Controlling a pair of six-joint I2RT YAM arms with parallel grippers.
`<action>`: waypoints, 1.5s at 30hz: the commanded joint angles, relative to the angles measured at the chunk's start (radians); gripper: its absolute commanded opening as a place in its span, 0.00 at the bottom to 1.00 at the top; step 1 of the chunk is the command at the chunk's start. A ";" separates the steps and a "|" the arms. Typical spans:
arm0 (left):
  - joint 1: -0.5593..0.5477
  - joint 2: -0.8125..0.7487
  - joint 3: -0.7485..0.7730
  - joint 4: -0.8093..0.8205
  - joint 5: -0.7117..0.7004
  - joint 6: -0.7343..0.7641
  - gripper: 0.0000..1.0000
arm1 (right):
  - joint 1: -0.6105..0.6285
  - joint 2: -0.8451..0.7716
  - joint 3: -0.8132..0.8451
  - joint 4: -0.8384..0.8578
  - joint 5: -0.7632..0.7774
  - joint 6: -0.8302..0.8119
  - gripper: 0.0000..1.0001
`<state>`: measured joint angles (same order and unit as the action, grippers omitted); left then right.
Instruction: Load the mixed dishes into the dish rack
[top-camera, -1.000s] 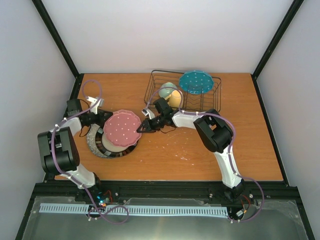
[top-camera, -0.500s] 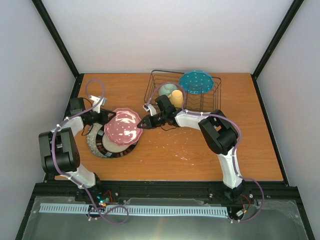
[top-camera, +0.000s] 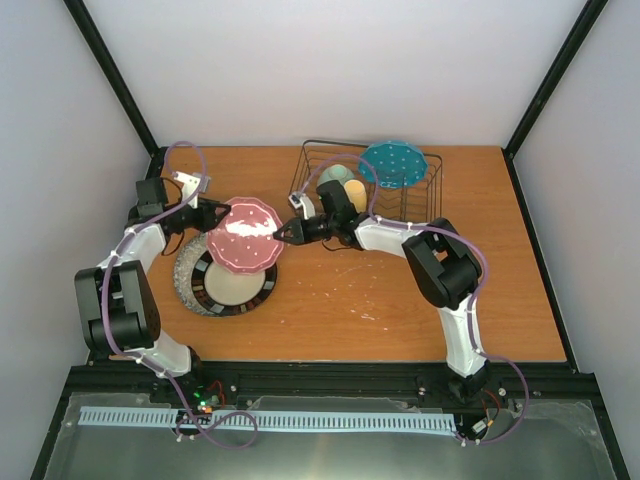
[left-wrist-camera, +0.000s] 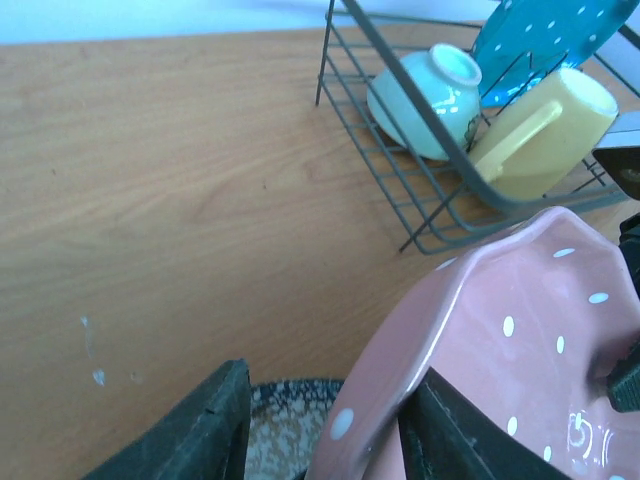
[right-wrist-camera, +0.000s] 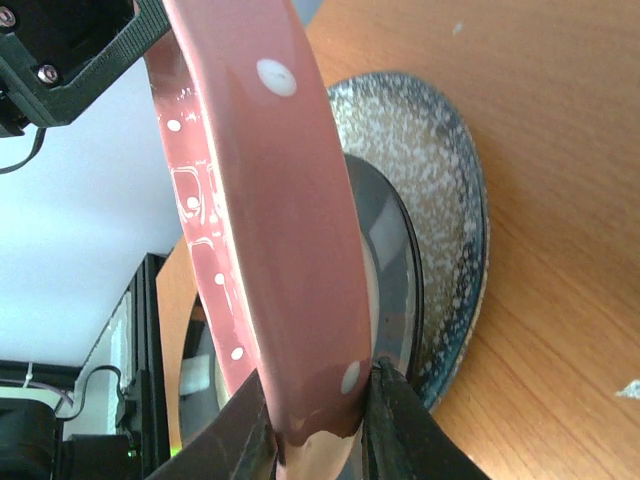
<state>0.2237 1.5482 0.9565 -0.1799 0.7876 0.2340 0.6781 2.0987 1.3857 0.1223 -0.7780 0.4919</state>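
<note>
I see the pink plate (top-camera: 243, 236) left of centre, tilted above the grey plate (top-camera: 190, 285) and the cream plate (top-camera: 232, 290) stacked on it. My right gripper (top-camera: 281, 234) is clenched on its right rim; the wrist view shows both fingers (right-wrist-camera: 395, 430) pressing the edge. My left gripper (top-camera: 212, 214) straddles the opposite rim, but a gap shows beside one finger, as it is opening to let go. The rack (top-camera: 412, 200), upper centre, holds the teal plate (top-camera: 393, 164), bowl (left-wrist-camera: 435, 75) and mug (left-wrist-camera: 545, 130). The pink plate hides much of the stack.
</note>
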 joint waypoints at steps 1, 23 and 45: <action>0.010 -0.007 0.117 0.105 -0.083 -0.045 0.42 | 0.011 -0.093 0.029 0.125 -0.182 -0.022 0.03; 0.009 -0.006 0.090 0.119 0.062 -0.105 0.48 | -0.004 -0.142 -0.025 0.101 -0.237 0.006 0.03; 0.011 -0.110 0.167 0.126 0.126 -0.136 1.00 | -0.010 -0.149 0.012 0.020 -0.247 -0.044 0.03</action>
<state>0.2241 1.4609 1.0332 -0.1291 0.9245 0.1150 0.6464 1.9907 1.3628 0.1051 -0.8742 0.4957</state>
